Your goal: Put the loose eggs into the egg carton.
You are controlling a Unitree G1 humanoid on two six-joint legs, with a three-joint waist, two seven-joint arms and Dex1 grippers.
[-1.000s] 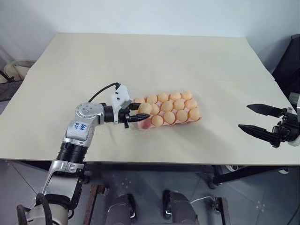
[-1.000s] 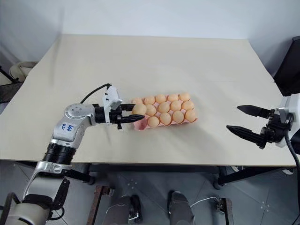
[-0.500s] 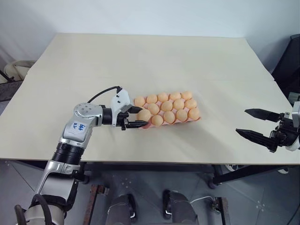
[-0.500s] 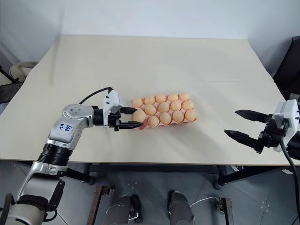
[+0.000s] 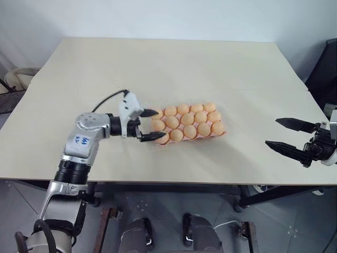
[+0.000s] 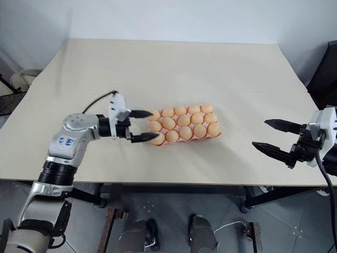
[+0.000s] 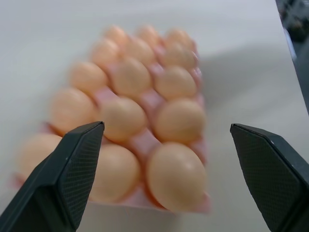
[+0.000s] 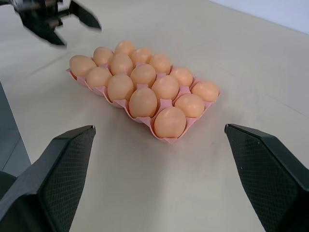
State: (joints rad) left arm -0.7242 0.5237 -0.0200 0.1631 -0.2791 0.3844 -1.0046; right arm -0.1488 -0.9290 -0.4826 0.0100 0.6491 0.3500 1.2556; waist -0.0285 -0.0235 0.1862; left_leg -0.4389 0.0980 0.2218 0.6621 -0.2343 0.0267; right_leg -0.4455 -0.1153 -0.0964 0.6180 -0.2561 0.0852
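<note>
While both arms hang over the table point(image 5: 174, 68):
Carton point(image 5: 220, 134): full of eggs point(image 5: 186, 119).
Left gripper point(image 5: 152, 125): jaws wide at carton's end, empty.
Right gripper point(image 5: 287, 134): jaws wide, well apart.

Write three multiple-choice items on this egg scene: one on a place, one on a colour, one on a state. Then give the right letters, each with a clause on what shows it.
1. Where does the left gripper stand?
A. At the end of the egg carton nearest the robot's left arm
B. Over the table's far edge
C. Beside the right gripper

2. What colour is the carton?
A. Grey
B. Pink
C. Blue

3. How do the right gripper's fingers stand?
A. Shut on an egg
B. Shut on nothing
C. Open, holding nothing

Answers:
1 A: its black fingers flank the eggs at that end of the carton.
2 B: pink moulding shows between and below the eggs.
3 C: the two fingers stand wide apart with only the table between them.
</note>
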